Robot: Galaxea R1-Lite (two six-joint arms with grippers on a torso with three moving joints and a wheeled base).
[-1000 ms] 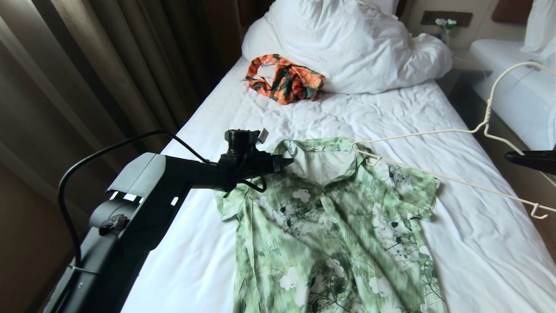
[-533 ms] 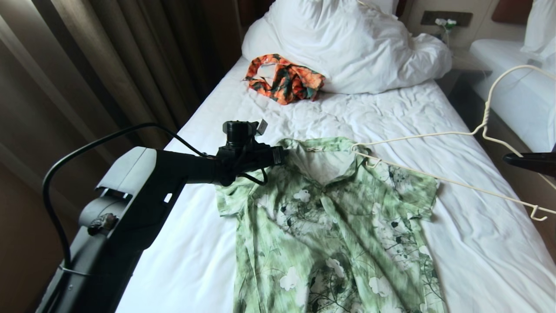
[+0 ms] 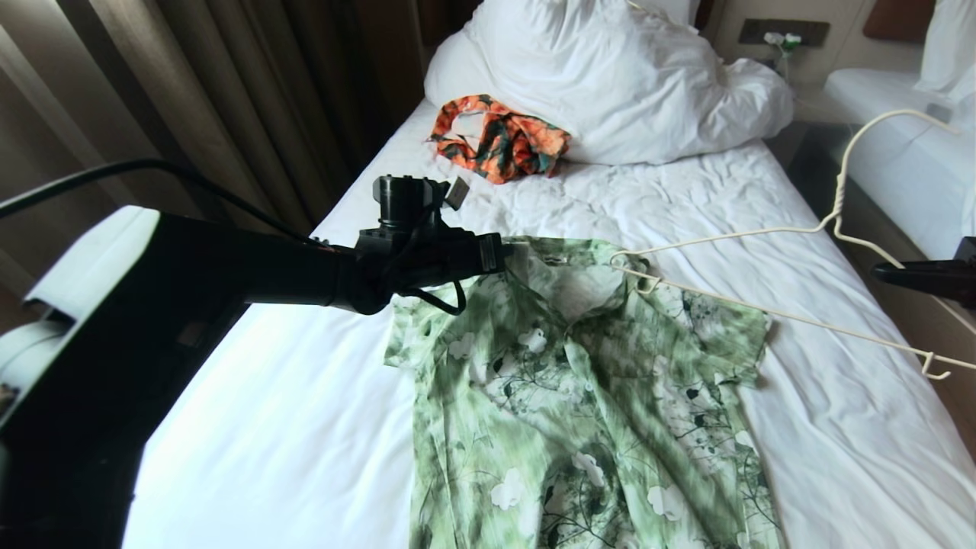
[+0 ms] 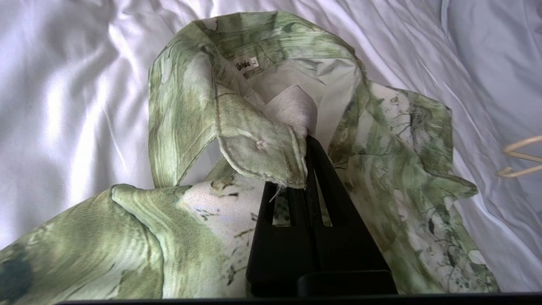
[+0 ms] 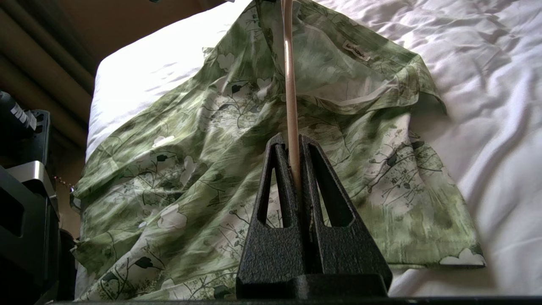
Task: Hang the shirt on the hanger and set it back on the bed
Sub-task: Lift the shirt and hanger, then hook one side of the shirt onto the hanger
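Head view showed the shirt (image 3: pixel 587 396) flat on the bed (image 3: pixel 305 427); my left claw (image 4: pixel 305 146) pinched its collar, my right claw (image 5: pixel 292 169) gripped the hanger (image 3: pixel 762 313). Next, I judged, open the neck and thread.

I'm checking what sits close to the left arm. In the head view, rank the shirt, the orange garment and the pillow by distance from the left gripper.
1. The shirt: its collar is pinched in the left gripper.
2. The orange garment: farther up the bed.
3. The pillow: farthest, at the head end.
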